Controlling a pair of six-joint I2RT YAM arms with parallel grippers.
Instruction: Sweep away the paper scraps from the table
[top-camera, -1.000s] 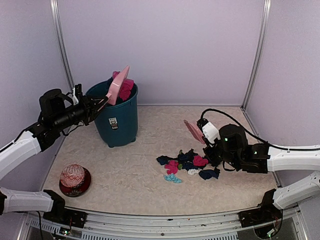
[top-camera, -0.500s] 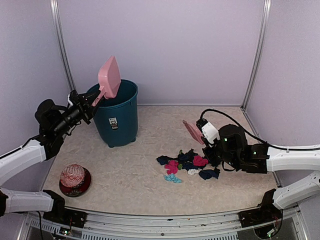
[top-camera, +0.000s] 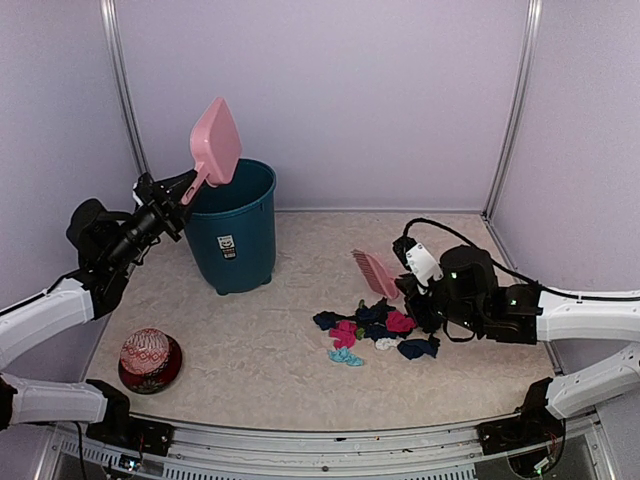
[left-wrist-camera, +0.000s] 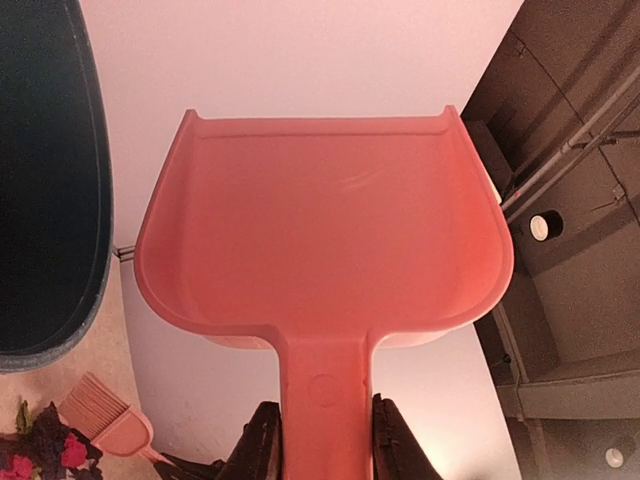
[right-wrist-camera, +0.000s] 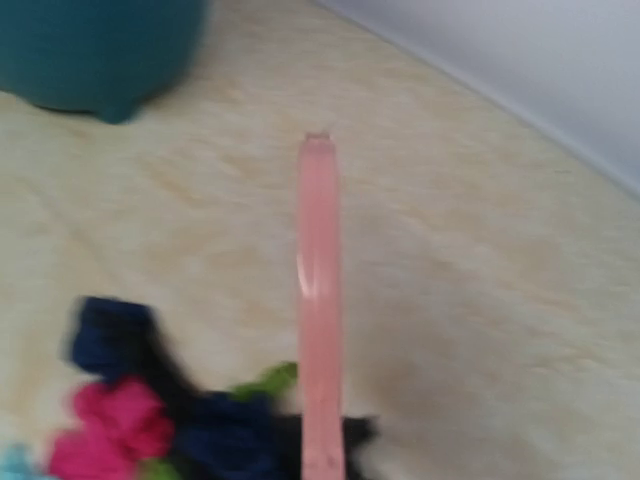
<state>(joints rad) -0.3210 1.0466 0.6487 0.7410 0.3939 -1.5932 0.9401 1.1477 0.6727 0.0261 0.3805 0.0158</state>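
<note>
The paper scraps (top-camera: 375, 328) lie in a loose pile of black, magenta, dark blue, teal and white pieces on the table (top-camera: 270, 340), right of centre. My right gripper (top-camera: 406, 284) is shut on a pink brush (top-camera: 374, 271), whose head hovers just behind the pile. The right wrist view shows the brush (right-wrist-camera: 320, 300) edge-on over the scraps (right-wrist-camera: 130, 410), blurred, with my fingers hidden. My left gripper (top-camera: 184, 190) is shut on the handle of a pink dustpan (top-camera: 216, 140), raised upright above the bin. Seen from the left wrist, the dustpan (left-wrist-camera: 325, 230) is empty, its handle between my left gripper (left-wrist-camera: 325, 440) jaws.
A teal bin (top-camera: 233, 235) stands at the back left of the table, its rim just under the dustpan. A dark red bowl with a patterned ball (top-camera: 150, 360) sits near the front left. Lilac walls and metal posts close in the table on three sides.
The left arm lifted the dustpan from its tip into the bin to upright above the rim; the scraps in it are gone. The brush turned and dropped a little toward the pile.
</note>
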